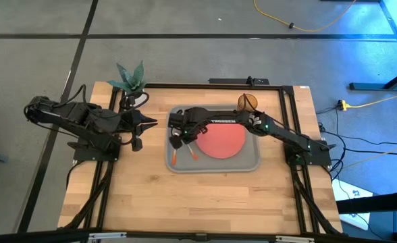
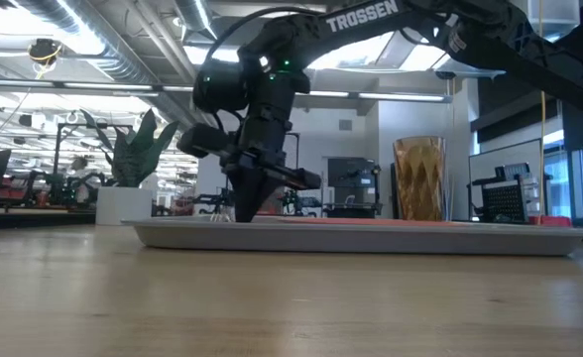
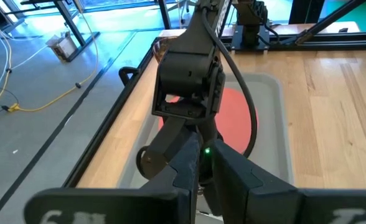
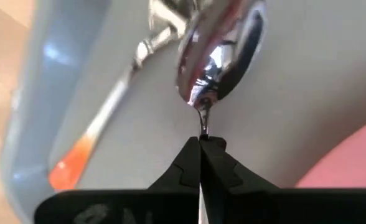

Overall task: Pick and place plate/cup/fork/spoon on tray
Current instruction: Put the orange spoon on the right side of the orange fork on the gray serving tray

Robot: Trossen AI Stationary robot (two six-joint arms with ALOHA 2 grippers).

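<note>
My right gripper [image 4: 203,146] is pinched shut on the small silver metal spoon with the rounded bowl [image 4: 223,50], just over the flat grey rectangular tray [image 4: 320,93].

The bowl hangs straight ahead of my fingertips, beside the orange-handled fork [image 4: 99,127]. I'd judge the spoon light, stiff and slippery, so the thin neck is my hold.

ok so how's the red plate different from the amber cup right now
The flat round coral-red plate lies on the grey rectangular tray; the translucent amber-brown tumbler stands off it, on the wooden table. The plate is wide, low and opaque; the tumbler is narrower and taller. Both are round.
</note>
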